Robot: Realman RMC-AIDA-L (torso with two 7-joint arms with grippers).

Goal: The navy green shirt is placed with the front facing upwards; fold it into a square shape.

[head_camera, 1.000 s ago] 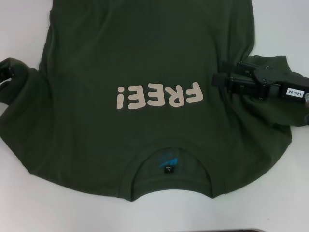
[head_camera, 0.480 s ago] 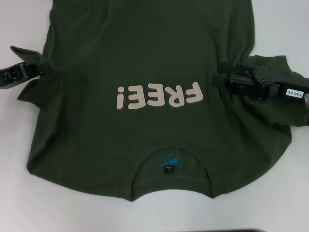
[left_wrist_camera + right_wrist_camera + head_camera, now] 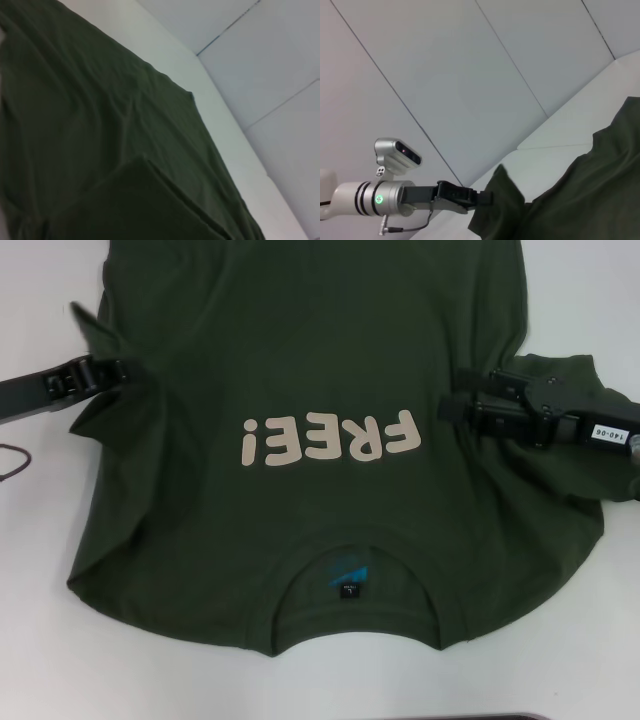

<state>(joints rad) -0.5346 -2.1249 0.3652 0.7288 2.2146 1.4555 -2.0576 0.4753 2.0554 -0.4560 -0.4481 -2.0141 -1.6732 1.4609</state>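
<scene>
Left gripper [image 3: 112,371], clamped on the left sleeve of the dark olive-green cotton T-shirt [image 3: 320,360] spread print-up on the white table [image 3: 40,640], has carried that sleeve inward over the past second, starting the side fold. Right gripper [image 3: 462,405] has stayed open over the right sleeve. The head and right wrist views show the left sleeve lifted off the table.

White table [image 3: 600,300] beneath; pale panelled wall [image 3: 445,75] behind.

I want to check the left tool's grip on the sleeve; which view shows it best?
The head view: the left tool pinches the olive green shirt at its raised sleeve. The right wrist view shows it from afar. The left wrist view shows only cloth, table and wall.
</scene>
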